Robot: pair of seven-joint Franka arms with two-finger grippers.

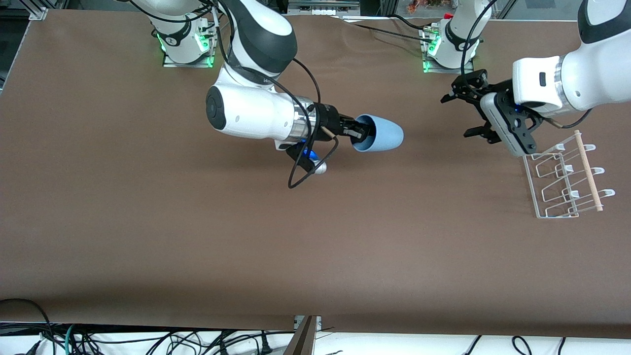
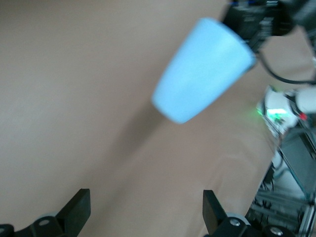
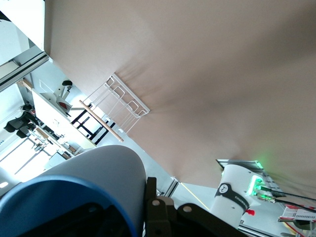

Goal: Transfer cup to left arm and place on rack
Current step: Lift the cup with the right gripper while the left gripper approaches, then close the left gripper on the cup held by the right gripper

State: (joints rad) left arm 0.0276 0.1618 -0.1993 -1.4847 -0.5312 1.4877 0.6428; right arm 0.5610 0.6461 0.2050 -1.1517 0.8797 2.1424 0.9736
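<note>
Above the desk [image 1: 148, 222], the right arm stretches level, its right end effector [image 1: 359, 132] clamped on the cup's [image 1: 378, 133] rim, one finger inside. Cup lies horizontal, base pointing toward the left end effector [image 1: 468, 114], fingers spread, hovering beside the rack [image 1: 567, 172].

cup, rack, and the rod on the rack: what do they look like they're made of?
Cup: likely plastic, matte light blue, uniform colour with only a soft sheen; held in the air by the right end effector.
Rack: a thin white or clear frame, coated wire or plastic; cannot tell which.
Rod: looks like pale unfinished wood, tan and dull.
</note>
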